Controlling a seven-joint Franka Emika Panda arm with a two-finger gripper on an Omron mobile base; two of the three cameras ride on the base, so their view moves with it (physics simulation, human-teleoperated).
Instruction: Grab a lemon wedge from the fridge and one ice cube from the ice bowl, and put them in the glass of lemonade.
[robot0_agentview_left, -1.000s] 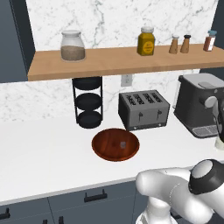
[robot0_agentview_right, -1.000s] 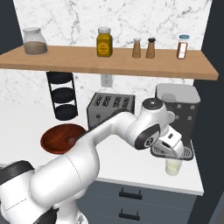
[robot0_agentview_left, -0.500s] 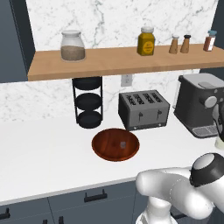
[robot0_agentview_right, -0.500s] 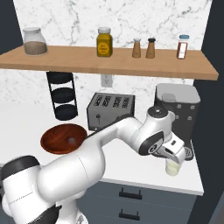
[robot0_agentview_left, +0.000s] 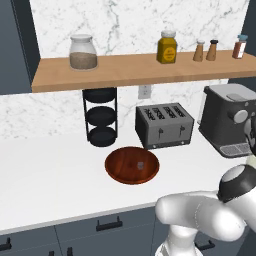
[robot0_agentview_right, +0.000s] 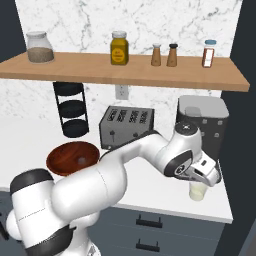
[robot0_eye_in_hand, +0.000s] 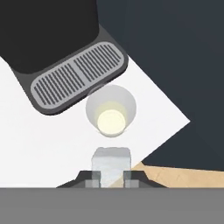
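Note:
In the hand view my gripper (robot0_eye_in_hand: 111, 178) is shut on a pale grey ice cube (robot0_eye_in_hand: 111, 160). Directly beyond it stands the glass of lemonade (robot0_eye_in_hand: 111, 114), a clear tumbler with pale yellow liquid. In the right base view the gripper (robot0_agentview_right: 206, 177) hangs just above the glass (robot0_agentview_right: 198, 192) near the counter's right end. The reddish-brown ice bowl (robot0_agentview_right: 71, 157) (robot0_agentview_left: 132, 165) sits on the counter left of the toaster, with another ice cube (robot0_agentview_left: 140, 164) inside. The lemon wedge and the fridge are out of view.
A coffee machine (robot0_agentview_right: 202, 125) with its grated drip tray (robot0_eye_in_hand: 76, 78) stands right behind the glass. The toaster (robot0_agentview_left: 164, 125) and a black three-tier rack (robot0_agentview_left: 101, 120) line the back wall. The counter's front edge and right corner (robot0_eye_in_hand: 186, 122) lie close to the glass.
The hand has eased down and to the right with the ice cube, ending closer over the glass. Bowl and glass have not moved.

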